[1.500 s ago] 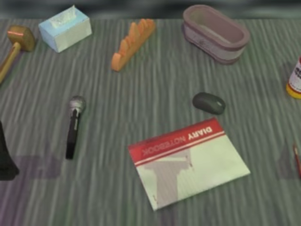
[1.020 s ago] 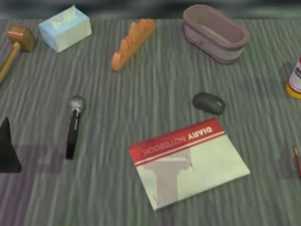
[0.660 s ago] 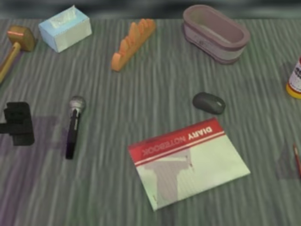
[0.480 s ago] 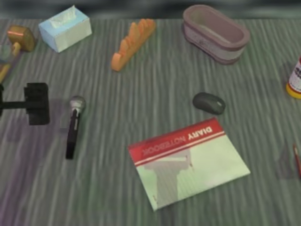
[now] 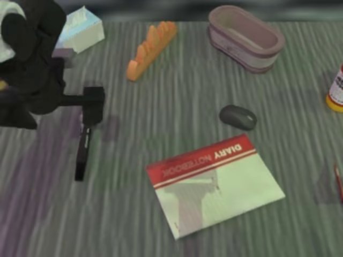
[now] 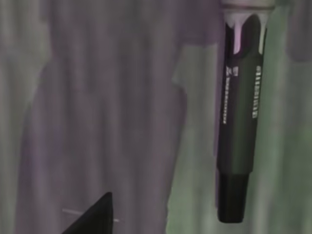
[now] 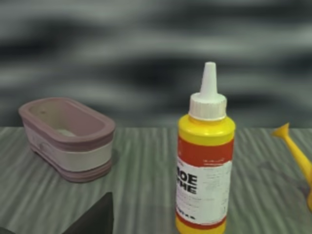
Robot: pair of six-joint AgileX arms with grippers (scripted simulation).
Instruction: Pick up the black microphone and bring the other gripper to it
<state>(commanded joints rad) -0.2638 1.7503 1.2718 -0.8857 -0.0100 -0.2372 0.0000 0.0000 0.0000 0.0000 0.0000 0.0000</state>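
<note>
Sweeping in from the bench's left edge over the last second and a half, the left gripper (image 5: pixel 93 105) now hangs directly over the head end of the black microphone (image 5: pixel 81 155), where earlier it was only a dark shape at the border of the top view. The microphone has not shifted: it lies flat on the bench (image 5: pixel 161 225), its mesh head hidden under the gripper body and its handle extending out from beneath the jaws toward the near edge. This places the approach stage close to complete; descent and closure are judged to remain. In the left wrist view the microphone (image 6: pixel 239 126) lies on the bench with one fingertip (image 6: pixel 95 217) showing well to its side, touching nothing. How far the jaws stand apart cannot be told, and nothing appears held. The right gripper is out of the top view, parked near the yellow bottle (image 7: pixel 204 165).
</note>
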